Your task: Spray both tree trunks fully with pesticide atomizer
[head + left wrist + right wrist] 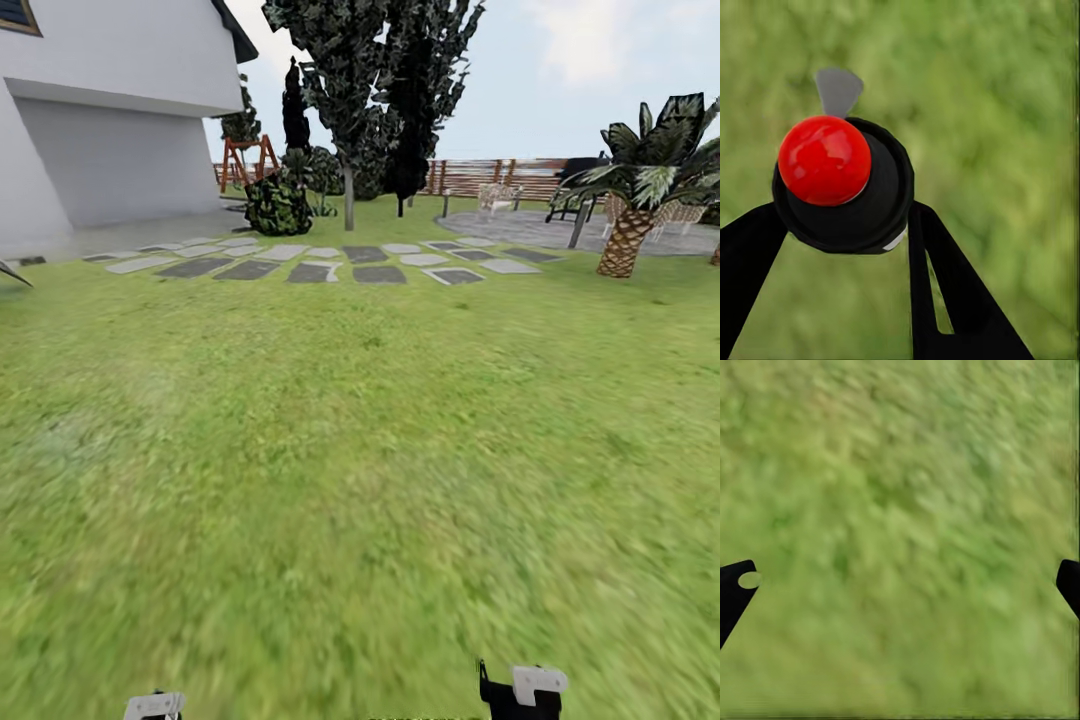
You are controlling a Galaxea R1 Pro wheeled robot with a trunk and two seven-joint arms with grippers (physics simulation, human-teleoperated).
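While your left gripper [844, 225] pointed down at the grass, its two black fingers [945, 292] were clamped on the pesticide atomizer [844, 184]: the round black body sat wedged between them, touching a finger on each side, with its glossy red cap [824, 160] facing the wrist camera and a small grey tab [838, 90] jutting out beyond the body, away from the fingertips. You had the atomizer off the floor [360, 480], blurred lawn lying well past it.

Your right gripper [900, 577] also faced down at bare grass, its fingers [733, 594] spread wide apart (only the two black tips showed at opposite edges of the wrist view) with nothing between them.

From the head camera, both arms were held low and close to the body; just a pale bit of the left wrist [155, 706] and the black-and-white right wrist [522, 692] peeked in at the near edge. Far ahead, past a row of grey paving slabs [330, 262], two trees [350, 90] stood on their thin trunks before the slatted fence [500, 175]. A short palm [640, 190] stood off to the right, a white house [110, 110] to the left.
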